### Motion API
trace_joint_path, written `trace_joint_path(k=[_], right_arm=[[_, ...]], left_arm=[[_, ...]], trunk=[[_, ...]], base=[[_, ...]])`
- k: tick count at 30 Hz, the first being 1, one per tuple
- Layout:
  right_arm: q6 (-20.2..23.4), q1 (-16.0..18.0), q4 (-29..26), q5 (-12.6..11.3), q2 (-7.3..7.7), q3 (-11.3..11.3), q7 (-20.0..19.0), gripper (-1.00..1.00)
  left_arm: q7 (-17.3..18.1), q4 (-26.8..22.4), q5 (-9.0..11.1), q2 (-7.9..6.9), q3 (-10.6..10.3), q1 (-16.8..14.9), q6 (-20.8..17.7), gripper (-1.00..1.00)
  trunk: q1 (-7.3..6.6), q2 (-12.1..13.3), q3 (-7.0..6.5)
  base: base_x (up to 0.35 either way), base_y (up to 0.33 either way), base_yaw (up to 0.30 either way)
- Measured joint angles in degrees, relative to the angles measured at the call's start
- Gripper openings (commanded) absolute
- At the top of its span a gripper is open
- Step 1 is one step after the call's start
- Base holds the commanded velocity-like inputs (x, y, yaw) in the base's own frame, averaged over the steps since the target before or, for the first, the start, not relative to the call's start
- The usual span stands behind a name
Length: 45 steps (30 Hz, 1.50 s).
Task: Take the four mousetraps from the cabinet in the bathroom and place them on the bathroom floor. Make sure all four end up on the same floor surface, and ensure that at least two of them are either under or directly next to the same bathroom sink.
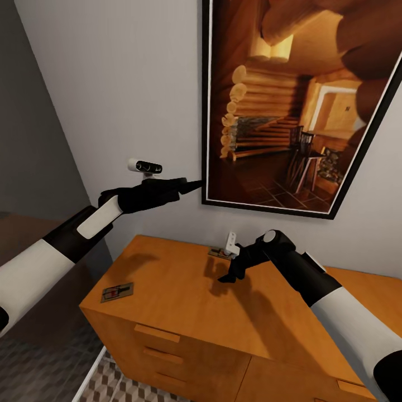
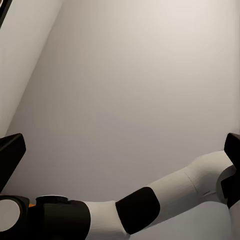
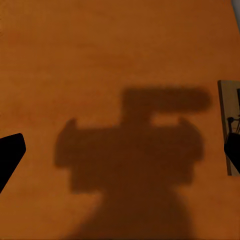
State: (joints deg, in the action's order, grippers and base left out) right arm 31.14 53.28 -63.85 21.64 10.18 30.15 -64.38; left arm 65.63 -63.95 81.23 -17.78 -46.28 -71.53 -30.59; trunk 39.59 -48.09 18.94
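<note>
The right gripper [image 1: 228,274] hangs over the cabinet [image 1: 184,290] top, fingers spread apart and holding nothing, its forearm running back toward four o'clock. Two mousetraps lie on that top: one [image 1: 219,253] just beyond the gripper at about eleven o'clock by the wall, the other [image 1: 117,291] well off at nine o'clock near the front left corner. The left gripper [image 1: 192,185] is raised level, pointing at the framed picture [image 1: 290,106]; its fingers are parted, and the bathroom floor [image 1: 117,385] shows at seven o'clock.

The left gripper [image 1: 192,185], at centre left of the head view, points right, fingers apart. The right gripper [image 1: 228,276], lower centre, points down, fingers apart.
</note>
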Motion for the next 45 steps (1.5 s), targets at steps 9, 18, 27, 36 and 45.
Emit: trace_joint_path(k=[9, 18, 27, 36, 45], right_arm=[[-0.12, 0.0, 0.07, 0.05, -0.02, 0.0, -0.09, 1.0], [-0.14, 0.0, 0.1, 0.08, -0.01, 0.0, -0.1, 1.0], [-0.14, 0.0, 0.09, 0.09, -0.02, 0.0, -0.1, 1.0], [-0.14, 0.0, 0.13, 0.06, -0.02, 0.06, -0.1, 1.0], [-0.14, 0.0, 0.13, 0.11, -0.02, 0.08, -0.14, 1.0]], left_arm=[[0.0, 0.01, 0.0, 0.0, 0.0, 0.0, 0.0, 1.0], [0.0, -0.02, 0.0, 0.0, 0.01, 0.0, -0.05, 1.0], [0.0, 0.04, 0.0, 0.0, -0.02, 0.0, -0.01, 1.0], [0.0, 0.06, 0.0, 0.0, -0.06, 0.0, 0.0, 1.0], [0.0, 0.06, 0.0, 0.0, -0.07, 0.0, 0.0, 1.0]], trunk=[[0.0, 0.0, 0.0], [-0.01, 0.0, 0.0], [-0.01, 0.0, 0.0], [0.0, 0.0, 0.0], [0.0, 0.0, 0.0]], base=[[0.0, 0.0, 0.0], [0.043, 0.0, 0.0], [0.154, 0.0, 0.0], [0.03, 0.0, 0.0], [0.003, 0.0, 0.0]])
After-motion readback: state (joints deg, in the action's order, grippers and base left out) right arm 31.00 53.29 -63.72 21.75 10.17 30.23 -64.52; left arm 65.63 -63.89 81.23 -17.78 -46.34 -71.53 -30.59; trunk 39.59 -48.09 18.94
